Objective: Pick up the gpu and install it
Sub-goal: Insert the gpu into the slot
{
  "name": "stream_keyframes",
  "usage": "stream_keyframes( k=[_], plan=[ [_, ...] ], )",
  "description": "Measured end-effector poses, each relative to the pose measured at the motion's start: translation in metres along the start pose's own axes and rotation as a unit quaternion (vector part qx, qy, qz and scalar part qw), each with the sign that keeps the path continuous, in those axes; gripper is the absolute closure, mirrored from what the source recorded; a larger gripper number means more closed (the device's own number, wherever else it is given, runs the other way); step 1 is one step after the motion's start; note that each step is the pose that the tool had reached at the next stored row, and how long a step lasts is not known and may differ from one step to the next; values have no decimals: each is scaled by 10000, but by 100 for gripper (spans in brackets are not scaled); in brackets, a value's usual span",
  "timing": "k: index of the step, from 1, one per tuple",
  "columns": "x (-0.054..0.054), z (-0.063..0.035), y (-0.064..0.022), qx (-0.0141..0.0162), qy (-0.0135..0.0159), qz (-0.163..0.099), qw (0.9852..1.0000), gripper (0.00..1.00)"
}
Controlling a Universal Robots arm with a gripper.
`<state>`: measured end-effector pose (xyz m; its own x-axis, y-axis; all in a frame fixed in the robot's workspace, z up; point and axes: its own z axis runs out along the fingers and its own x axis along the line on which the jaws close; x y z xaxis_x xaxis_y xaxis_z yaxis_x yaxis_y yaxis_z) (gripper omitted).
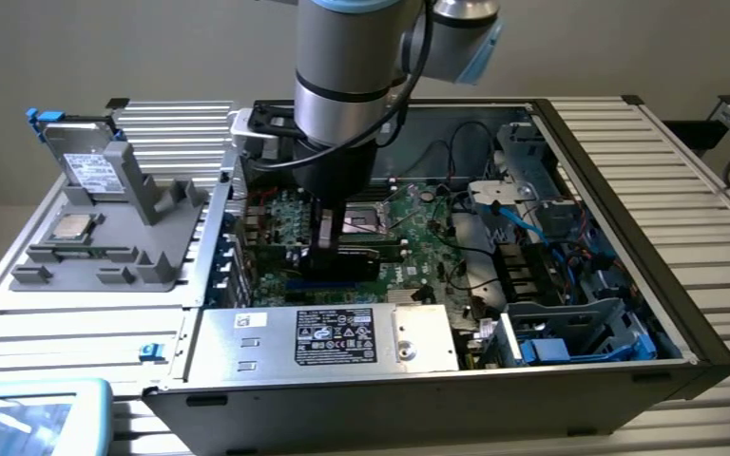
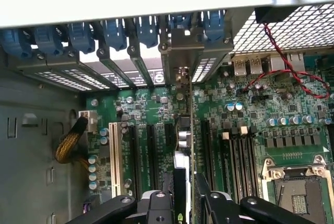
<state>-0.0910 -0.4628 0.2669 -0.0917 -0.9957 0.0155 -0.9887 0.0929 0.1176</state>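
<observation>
end effector point(image 2: 182, 201) clamped on gpu point(image 2: 182, 136) | gpu edge-on over motherboard point(image 2: 250, 130) | its seating hidden

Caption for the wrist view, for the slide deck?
Gripper holds the gpu edge-on at the motherboard's expansion slots, bracket toward the case's rear slot covers.

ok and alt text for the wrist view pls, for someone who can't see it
Two black fingers grip the gpu edge-on over a green motherboard, its silver end bracket reaching the case's rear slot openings by a row of blue clips. Empty black slots run beside the card, and an open CPU socket sits further along the board.
</observation>
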Motion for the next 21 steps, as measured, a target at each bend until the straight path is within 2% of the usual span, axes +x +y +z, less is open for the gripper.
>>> stream_keyframes(
  k=[21],
  plan=[
    [-20, 18, 10, 2, 12, -102, 9999, 73]
  ],
)
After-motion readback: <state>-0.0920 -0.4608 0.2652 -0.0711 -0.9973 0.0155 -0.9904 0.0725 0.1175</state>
